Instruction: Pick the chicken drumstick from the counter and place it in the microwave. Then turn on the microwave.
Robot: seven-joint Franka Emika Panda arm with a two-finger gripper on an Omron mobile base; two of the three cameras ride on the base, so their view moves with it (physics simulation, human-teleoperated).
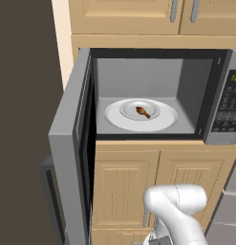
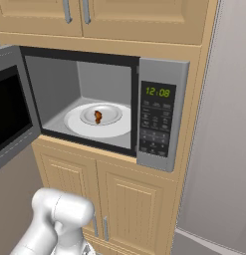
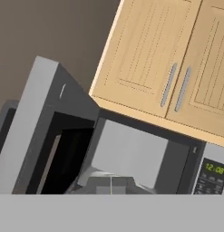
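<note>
1. The small reddish-brown chicken drumstick lies on a shallow white plate, near its centre, inside the microwave.
2. The plate sits on the wide white round turntable on the grey cavity floor.
3. The grey-framed built-in microwave is open; its black-windowed door swings out to the left.
4. The dark keypad panel at the right of the cavity shows a green clock display.
5. Light wooden cabinet doors with grey handles stand below the microwave, others above.
6. The white arm is low, below the microwave and well apart from the drumstick.
7. The gripper's jaws are clenched fully together, grasping nothing.
</note>
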